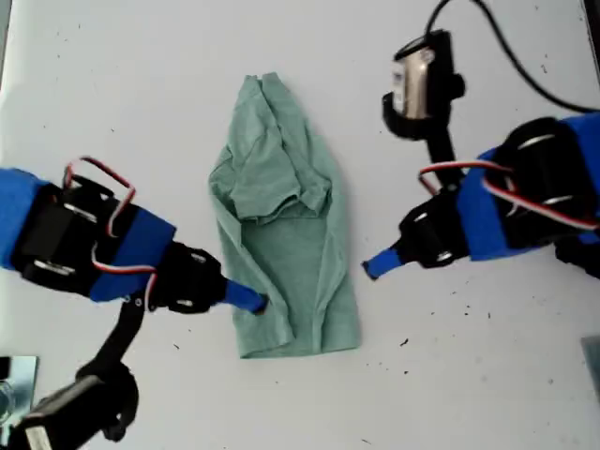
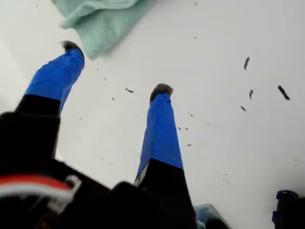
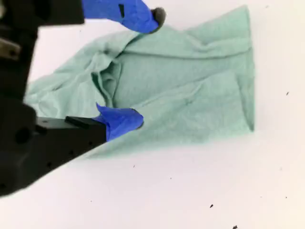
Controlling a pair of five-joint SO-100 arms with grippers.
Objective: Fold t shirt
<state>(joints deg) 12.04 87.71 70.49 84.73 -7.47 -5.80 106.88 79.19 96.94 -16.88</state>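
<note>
The pale green t shirt [image 1: 281, 244] lies in a narrow, rumpled lengthwise fold on the white table, hem toward the exterior view's bottom. My second gripper [image 1: 255, 302], on the arm at the exterior view's left, sits at the shirt's lower edge. In the second wrist view it [image 3: 147, 69] is open, with its fingers spread over the t shirt [image 3: 190, 86]. My first gripper [image 1: 373, 267], on the arm at the exterior view's right, hovers just off the shirt's other edge. It [image 2: 116, 67] is open and empty, and a corner of the t shirt [image 2: 100, 24] lies just past one fingertip.
The white table [image 1: 122, 112] carries small dark specks [image 1: 404, 343] near the hem. A shiny object [image 1: 14, 380] sits at the exterior view's bottom left corner. A black cable [image 1: 511, 52] runs across the exterior view's top right.
</note>
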